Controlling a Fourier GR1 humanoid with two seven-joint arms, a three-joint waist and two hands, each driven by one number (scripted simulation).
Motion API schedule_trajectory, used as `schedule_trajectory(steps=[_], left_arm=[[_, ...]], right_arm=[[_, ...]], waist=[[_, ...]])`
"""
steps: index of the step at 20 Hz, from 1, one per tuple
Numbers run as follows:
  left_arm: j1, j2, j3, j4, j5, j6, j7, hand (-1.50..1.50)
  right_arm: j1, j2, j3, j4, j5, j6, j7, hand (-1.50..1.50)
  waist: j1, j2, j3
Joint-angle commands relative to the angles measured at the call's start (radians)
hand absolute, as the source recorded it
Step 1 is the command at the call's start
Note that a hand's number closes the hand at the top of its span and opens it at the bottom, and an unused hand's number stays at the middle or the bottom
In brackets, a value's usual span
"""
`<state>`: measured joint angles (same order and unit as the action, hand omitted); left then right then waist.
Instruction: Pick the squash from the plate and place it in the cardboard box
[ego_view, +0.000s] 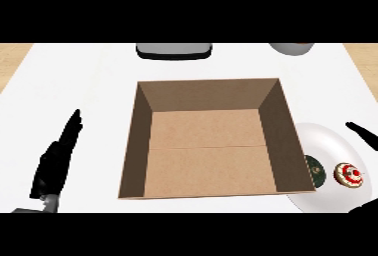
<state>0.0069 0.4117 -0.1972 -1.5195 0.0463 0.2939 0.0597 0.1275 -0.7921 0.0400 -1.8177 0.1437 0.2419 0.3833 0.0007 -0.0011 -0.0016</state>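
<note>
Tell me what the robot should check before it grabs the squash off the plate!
1. Cardboard box open on top with nothing in it: ok.
2. Squash is on the plate: ok, a dark green thing shows at the plate's left edge, partly behind the box wall.
3. Other item on the plate: a small round red-and-cream thing sits right beside the squash, so not ok for a careless grab.
4. Right robot hand near the plate: ok, but only a bit shows, so its fingers: cannot tell.
5. Left robot hand out of the way: ok, open and flat left of the box.
</note>
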Motion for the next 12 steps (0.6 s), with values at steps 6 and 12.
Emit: schedule_trajectory(steps=[6,12], left_arm=[[-0.047,-0.031,0.093,0.1,-0.019,-0.072,-0.044,0.0],[-0.034,-0.078,0.083,0.048,-0.076,-0.07,0.001,0.0]], right_arm=[[-0.049,0.147,0.055,-0.03,0.153,0.037,0.192,-1.5],[0.033,0.187,0.041,-0.017,0.236,0.073,0.14,-1.5]], waist=[[-0.004,0.001,0.001],[-0.006,0.0,0.002]])
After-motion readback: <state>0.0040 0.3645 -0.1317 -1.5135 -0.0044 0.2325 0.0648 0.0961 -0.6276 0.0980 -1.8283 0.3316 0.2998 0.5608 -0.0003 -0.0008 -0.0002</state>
